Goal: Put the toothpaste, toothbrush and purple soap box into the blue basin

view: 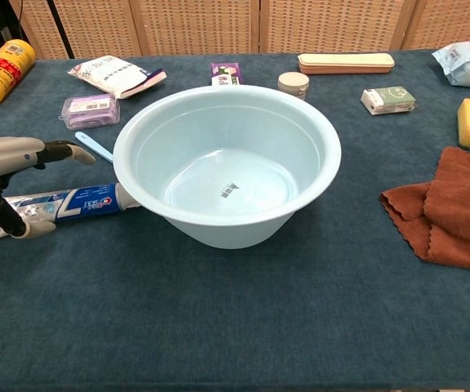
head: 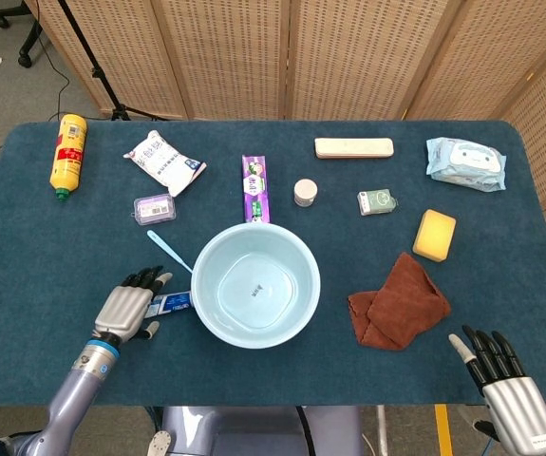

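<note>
silver left hand (head: 126,308) over the tail end of the toothpaste (view: 71,203), fingers spread above the tube, thumb down by its near edge, not gripping. tube's cap end touches the blue basin (head: 303,275). toothbrush (head: 168,251) lies just beyond, its near end hidden under the basin rim. purple soap box (head: 154,206) sits further back, apart from both. right hand (head: 510,388) at the near right table edge, fingers apart, holding nothing.
</note>
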`<state>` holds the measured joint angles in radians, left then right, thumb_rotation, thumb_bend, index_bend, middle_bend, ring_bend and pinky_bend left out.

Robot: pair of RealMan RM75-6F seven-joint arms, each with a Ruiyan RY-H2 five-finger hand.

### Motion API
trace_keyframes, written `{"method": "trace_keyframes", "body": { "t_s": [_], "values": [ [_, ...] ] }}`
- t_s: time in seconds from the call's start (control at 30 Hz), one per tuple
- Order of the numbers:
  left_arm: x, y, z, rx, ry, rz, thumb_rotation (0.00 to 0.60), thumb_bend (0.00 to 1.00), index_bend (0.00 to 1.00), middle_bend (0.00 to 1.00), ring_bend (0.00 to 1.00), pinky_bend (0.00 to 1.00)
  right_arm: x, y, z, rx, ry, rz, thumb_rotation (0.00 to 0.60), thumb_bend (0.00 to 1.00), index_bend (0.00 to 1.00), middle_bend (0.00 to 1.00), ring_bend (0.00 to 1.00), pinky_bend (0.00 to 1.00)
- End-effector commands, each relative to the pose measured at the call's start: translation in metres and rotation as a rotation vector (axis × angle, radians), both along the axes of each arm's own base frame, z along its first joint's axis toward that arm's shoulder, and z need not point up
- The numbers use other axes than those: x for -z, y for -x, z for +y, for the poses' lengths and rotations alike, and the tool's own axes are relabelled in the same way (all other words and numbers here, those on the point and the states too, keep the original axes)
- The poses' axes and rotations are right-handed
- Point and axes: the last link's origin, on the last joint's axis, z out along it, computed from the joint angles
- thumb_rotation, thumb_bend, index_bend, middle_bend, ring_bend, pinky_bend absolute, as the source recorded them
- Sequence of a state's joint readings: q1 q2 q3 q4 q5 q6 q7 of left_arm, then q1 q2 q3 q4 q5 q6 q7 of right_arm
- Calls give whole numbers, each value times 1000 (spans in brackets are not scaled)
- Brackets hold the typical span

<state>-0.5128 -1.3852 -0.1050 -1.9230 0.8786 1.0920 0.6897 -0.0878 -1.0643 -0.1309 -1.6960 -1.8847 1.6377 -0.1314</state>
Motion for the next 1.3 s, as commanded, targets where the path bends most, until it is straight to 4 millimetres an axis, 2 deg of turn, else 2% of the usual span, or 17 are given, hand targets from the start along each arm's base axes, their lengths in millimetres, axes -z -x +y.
{"method": "trace_keyframes", "body": {
  "t_s": [0.03,0.13,0.23,0.33,0.5,0.7,1.07,1.3],
  "values": [
    [9,-3,1,9,15,14,600,330,67,0,0,129,-1,0,0,-1,2,-1,600,131,0,0,0,0],
    [15,-5,1,15,20,21,600,331,96,0,0,129,-1,0,0,0,5,-3,600,131,0,0,0,0],
    [20,-7,0,24,24,32,600,335,168,7,22,134,-2,0,0,1,5,-5,600,131,0,0,0,0],
    [23,-9,-2,42,4,39,600,344,272,72,88,174,-2,0,0,1,6,-6,600,131,0,0,0,0],
    [25,-11,-4,66,-19,50,600,368,500,210,213,268,-2,0,0,0,8,-7,600,131,0,0,0,0],
    [25,-11,-7,96,-35,79,600,400,634,323,340,358,-3,0,0,-1,11,-9,600,131,0,0,0,0],
    [17,-15,-7,127,-75,74,600,465,790,460,505,466,-4,1,0,0,15,-11,600,131,0,0,0,0],
    [-18,-28,8,145,-141,80,600,467,809,475,516,470,-4,1,0,1,15,-12,600,131,0,0,0,0]
  ]
}}
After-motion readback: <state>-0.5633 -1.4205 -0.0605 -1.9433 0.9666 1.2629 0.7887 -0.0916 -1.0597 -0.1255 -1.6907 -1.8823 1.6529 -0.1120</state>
